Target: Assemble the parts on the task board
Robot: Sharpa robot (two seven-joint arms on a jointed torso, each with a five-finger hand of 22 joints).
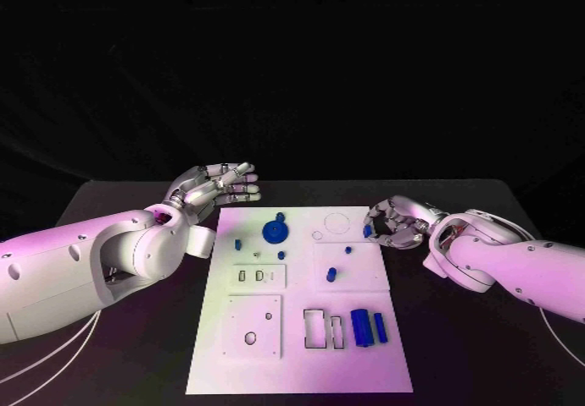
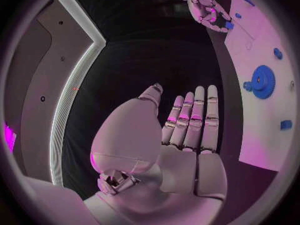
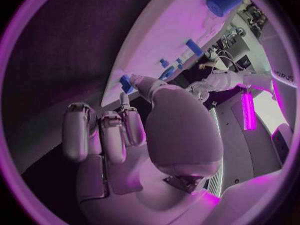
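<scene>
The white rectangular task board lies mid-tabletop, carrying small blue plastic parts: a toothed blue gear near its far end and two upright blue blocks by the near cut-outs. The silver left hand hovers beyond the board's far left corner, fingers straight, holding nothing. The silver right hand sits at the far right edge, fingers curled round a small blue piece

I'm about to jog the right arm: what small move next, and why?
Probably ease the right hand in to close on the small blue part at the task board's right edge. Its curled fingers sit beside that part, while the left hand hovers open off the board.
</scene>
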